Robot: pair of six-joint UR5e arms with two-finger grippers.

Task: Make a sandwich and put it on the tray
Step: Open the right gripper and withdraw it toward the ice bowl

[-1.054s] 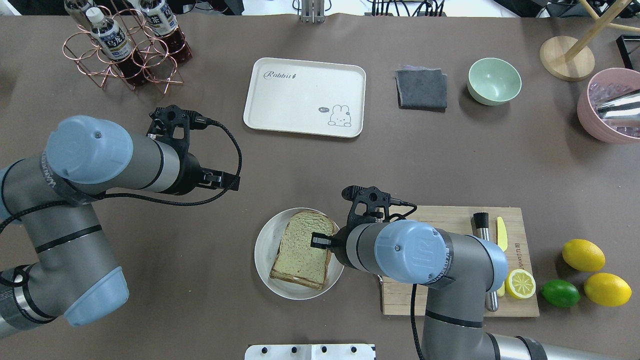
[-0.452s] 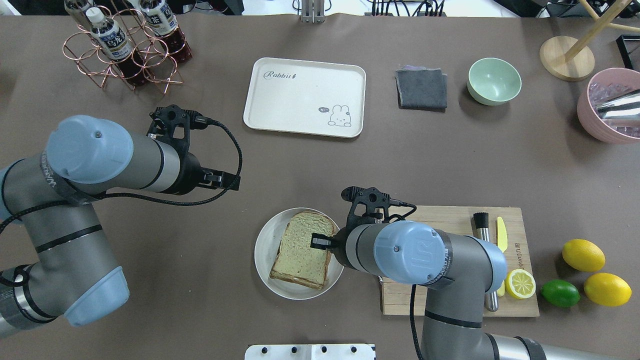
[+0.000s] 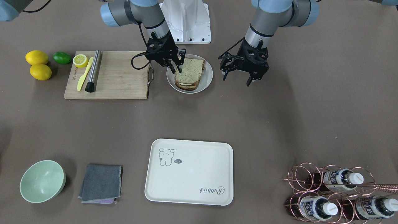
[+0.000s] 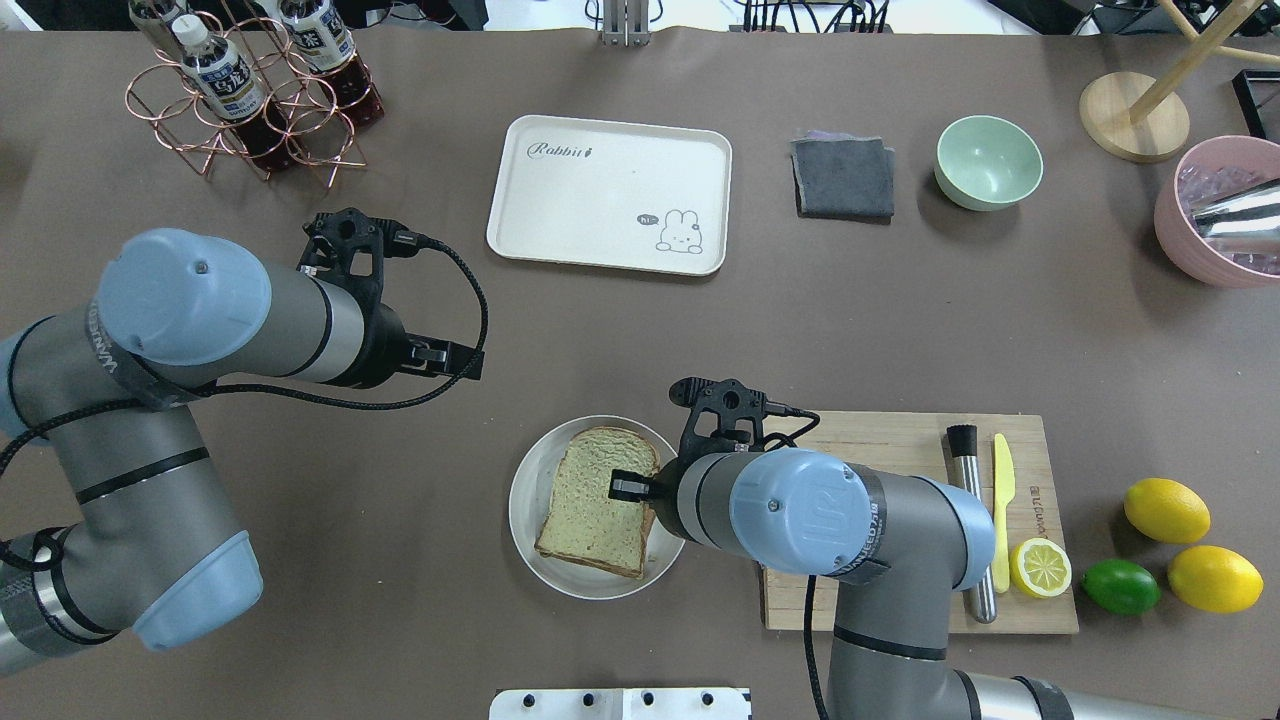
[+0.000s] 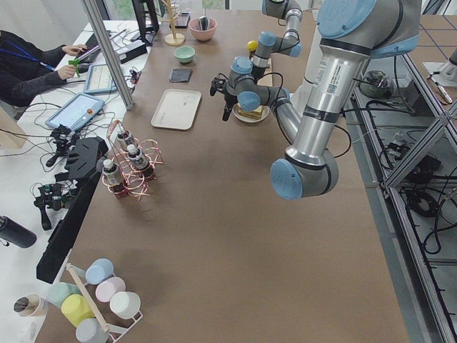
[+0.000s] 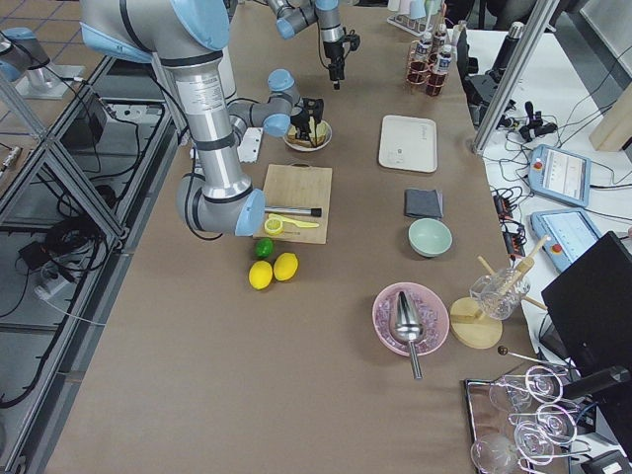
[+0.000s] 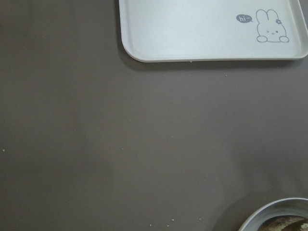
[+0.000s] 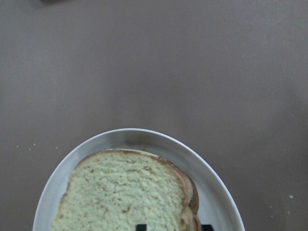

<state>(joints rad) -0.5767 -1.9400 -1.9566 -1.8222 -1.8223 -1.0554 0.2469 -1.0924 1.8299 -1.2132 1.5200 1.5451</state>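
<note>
Since the sandwich [image 4: 595, 500] already sits stacked, toast on toast, on the round plate [image 4: 530, 520] at nine o'clock of the wooden cutting board [image 4: 880, 440] in the overhead view, the building looks finished and only the transfer is left. The right pincer [image 3: 176, 67] is at the sandwich's three-o'clock edge, fingers either side of it; whether they are clenched I cannot tell. The left pincer [image 3: 236, 79] hangs released and empty over the bench [image 4: 800, 330] at the plate's ten o'clock. The tray [image 4: 600, 200] lies at twelve o'clock, well apart, with nothing on it.

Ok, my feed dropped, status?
Left gripper open, over bare table. Right gripper open, straddling sandwich edge. Sandwich on plate, tray bare. Nothing between them.
</note>
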